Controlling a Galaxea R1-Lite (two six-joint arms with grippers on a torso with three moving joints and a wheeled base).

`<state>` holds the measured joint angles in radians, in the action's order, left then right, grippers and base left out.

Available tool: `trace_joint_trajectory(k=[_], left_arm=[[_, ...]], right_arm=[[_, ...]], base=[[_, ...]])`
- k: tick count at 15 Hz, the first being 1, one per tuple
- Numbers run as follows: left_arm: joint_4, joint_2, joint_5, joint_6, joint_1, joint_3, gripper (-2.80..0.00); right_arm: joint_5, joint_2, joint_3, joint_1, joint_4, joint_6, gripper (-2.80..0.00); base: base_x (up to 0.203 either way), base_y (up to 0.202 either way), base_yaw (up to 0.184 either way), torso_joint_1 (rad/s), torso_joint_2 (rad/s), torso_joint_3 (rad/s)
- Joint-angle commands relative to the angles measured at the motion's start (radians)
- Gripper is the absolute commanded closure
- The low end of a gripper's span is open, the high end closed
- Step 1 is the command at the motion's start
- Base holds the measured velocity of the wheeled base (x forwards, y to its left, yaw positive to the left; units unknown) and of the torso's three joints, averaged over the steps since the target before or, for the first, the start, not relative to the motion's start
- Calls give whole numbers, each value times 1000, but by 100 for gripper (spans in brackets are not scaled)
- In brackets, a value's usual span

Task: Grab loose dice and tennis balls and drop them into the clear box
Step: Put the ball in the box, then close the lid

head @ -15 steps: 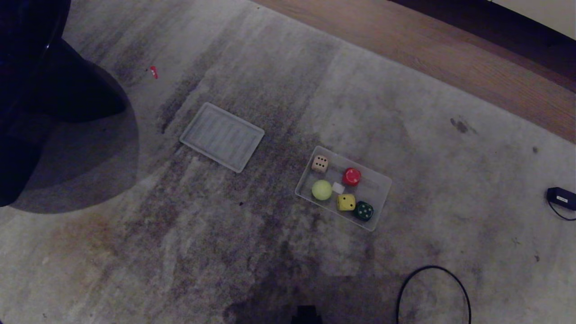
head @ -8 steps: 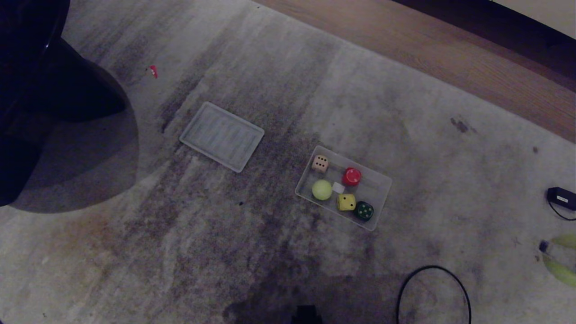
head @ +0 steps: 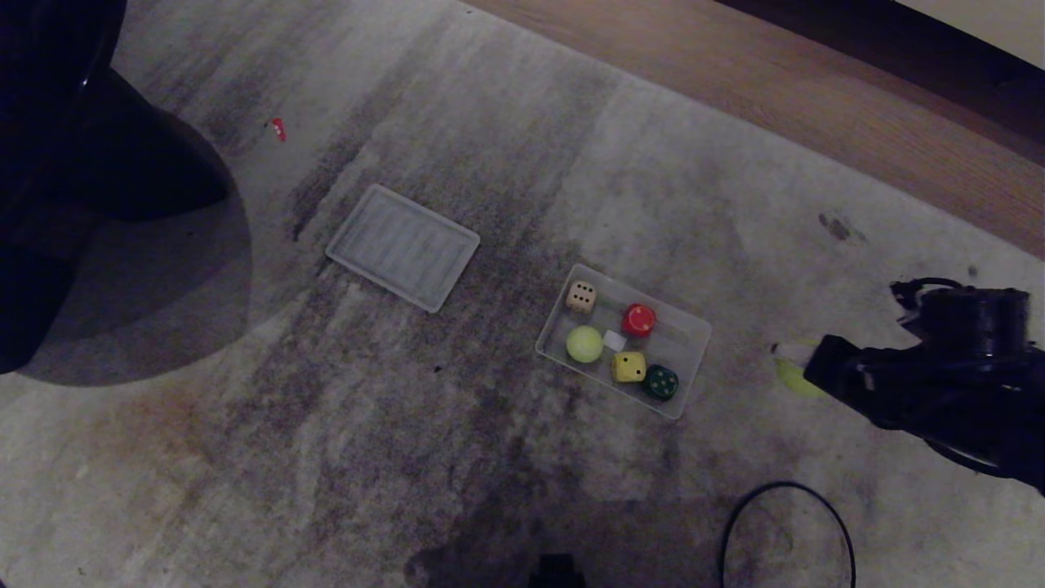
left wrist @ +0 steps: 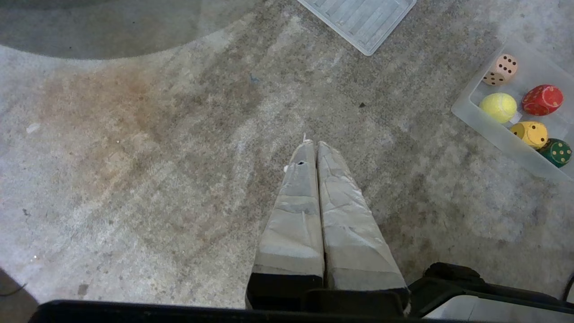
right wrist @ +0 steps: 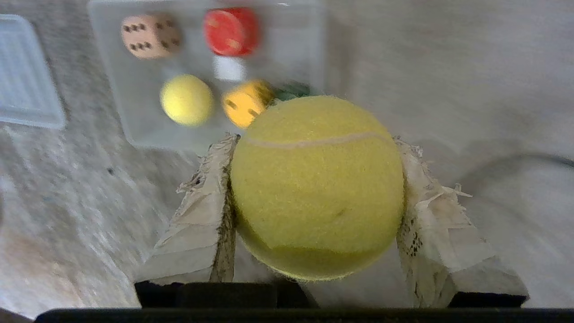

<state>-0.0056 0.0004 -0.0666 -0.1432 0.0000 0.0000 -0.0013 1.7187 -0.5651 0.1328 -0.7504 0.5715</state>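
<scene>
My right claw is clamped on a tennis ball, its two taped fingers pressed against the ball's sides. In the head view that arm reaches in from about 3 o'clock, and the held ball shows only as a yellow-green sliver past the dark wrist, just beyond the clear box on its 3 o'clock side and apart from it.

The clear box sits on the grey carpet a little toward 3 o'clock from the middle of my view. Inside it lie six things: a beige die in the corner toward 11 o'clock, a red die toward 1 o'clock, a small white cube in the middle, the second tennis ball toward 8 o'clock, a yellow die near the 6 o'clock wall, and a dark green die touching it in the 5 o'clock corner.

The flat ribbed lid lies on the carpet at the box's 10 o'clock, well apart from it.

My left claw hangs over bare carpet with its taped fingers pressed together, holding nothing.
</scene>
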Motion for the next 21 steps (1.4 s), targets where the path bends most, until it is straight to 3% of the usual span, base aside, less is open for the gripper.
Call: trace_joint_trajectory(k=[1,4,10,11,14,21], left_arm=[[-1,1,-1,-2,0,2,0],[-1,0,-1,-1,0,1,0],[-1,1,-1,-3,0,2,0],[-1,1,-1,-2,0,2,0],[-1,1,-1,-1,0,2,0],[-1,1,-1,-1,0,2,0]], right_arm=[[0,292,-93,59,-172,14,0],[-1,465,-216,121,-329,21,0],[0,620,-300,157,-509,22,0],[-1,635,-302,157,-520,20,-280],[-5,641,-309,157,-581,14,-280],[-24,497,-216,149,-545,-42,-280]], base=[[0,0,0,0,0,0],[0,0,0,0,0,0],[0,0,0,0,0,0],[0,0,0,0,0,0],[0,0,0,0,0,0],[0,0,0,0,0,0]])
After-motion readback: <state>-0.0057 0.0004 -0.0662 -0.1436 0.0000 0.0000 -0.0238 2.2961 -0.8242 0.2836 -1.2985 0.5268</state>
